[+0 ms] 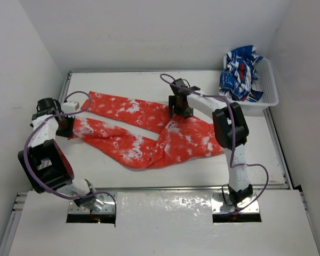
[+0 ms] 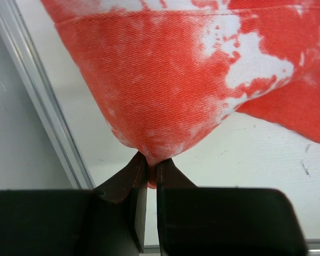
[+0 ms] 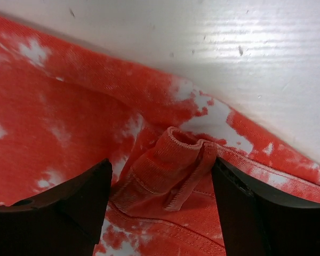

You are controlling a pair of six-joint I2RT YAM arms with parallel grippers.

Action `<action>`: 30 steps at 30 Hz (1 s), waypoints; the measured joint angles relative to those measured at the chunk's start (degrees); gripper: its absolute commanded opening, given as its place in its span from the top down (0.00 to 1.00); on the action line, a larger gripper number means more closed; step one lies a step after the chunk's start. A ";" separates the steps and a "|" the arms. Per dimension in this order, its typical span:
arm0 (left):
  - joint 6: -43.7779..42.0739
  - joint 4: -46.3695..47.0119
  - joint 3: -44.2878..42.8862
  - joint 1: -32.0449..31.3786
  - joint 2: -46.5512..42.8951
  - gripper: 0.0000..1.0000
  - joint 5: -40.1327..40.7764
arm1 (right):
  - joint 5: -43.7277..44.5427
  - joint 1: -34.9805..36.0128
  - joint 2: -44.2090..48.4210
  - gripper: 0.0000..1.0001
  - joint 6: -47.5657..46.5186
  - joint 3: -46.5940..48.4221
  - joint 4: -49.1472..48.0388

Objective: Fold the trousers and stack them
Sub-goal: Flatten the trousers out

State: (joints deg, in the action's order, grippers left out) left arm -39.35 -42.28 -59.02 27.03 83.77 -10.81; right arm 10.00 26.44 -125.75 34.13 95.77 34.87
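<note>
The red-orange trousers (image 1: 149, 133) with white speckles lie spread across the table, legs toward the left and waist toward the right. My left gripper (image 1: 68, 126) is at the far left, shut on a pinch of a trouser leg's end (image 2: 160, 106), which hangs stretched from the fingertips (image 2: 141, 168). My right gripper (image 1: 179, 110) is down on the waist area, open. Its two dark fingers (image 3: 69, 202) stand on either side of a bunched ribbed waistband fold (image 3: 165, 170), and the right finger touches that fold's edge.
A white basket (image 1: 271, 92) at the back right holds a crumpled blue, white and red garment (image 1: 240, 72). A metal rail (image 2: 42, 106) runs along the table's left edge, close to my left gripper. White walls enclose the table on three sides.
</note>
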 measured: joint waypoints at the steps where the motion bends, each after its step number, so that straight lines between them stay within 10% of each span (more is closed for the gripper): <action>1: 0.26 0.02 0.02 0.00 0.00 1.00 0.50 | 0.00 0.24 -0.35 0.32 0.04 -0.02 0.66; 3: 0.85 0.52 0.02 0.00 -0.09 1.00 1.51 | 0.24 0.59 -0.44 0.44 -0.04 -0.35 1.16; 7: 2.25 0.83 -1.49 -0.57 -0.15 1.00 3.54 | 0.11 0.76 -0.39 1.00 -0.02 -1.77 1.16; 11: 2.03 2.64 -6.29 -8.17 -0.33 0.89 10.08 | -0.15 0.70 0.00 1.00 0.04 -2.34 0.72; 17: -2.89 10.45 -1.95 -39.89 -0.96 0.59 19.02 | -1.99 -1.20 7.10 1.00 -1.07 -10.80 -3.04; 20: -3.04 5.84 2.86 -49.33 1.29 0.01 16.52 | -2.99 -2.86 11.10 1.00 -1.64 -13.25 -3.10; 26: -3.13 -3.69 3.37 -54.49 -1.38 0.00 1.38 | -5.07 -6.43 17.99 1.00 -1.75 -17.94 -5.81; 30: -1.51 -3.67 -0.33 -45.79 -7.61 0.06 -5.97 | -5.57 -7.80 19.65 1.00 -2.10 -19.87 -6.64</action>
State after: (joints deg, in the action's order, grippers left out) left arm -40.86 -45.95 -59.35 -18.76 76.16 -16.78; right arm 4.43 18.63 -106.10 32.03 75.90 28.23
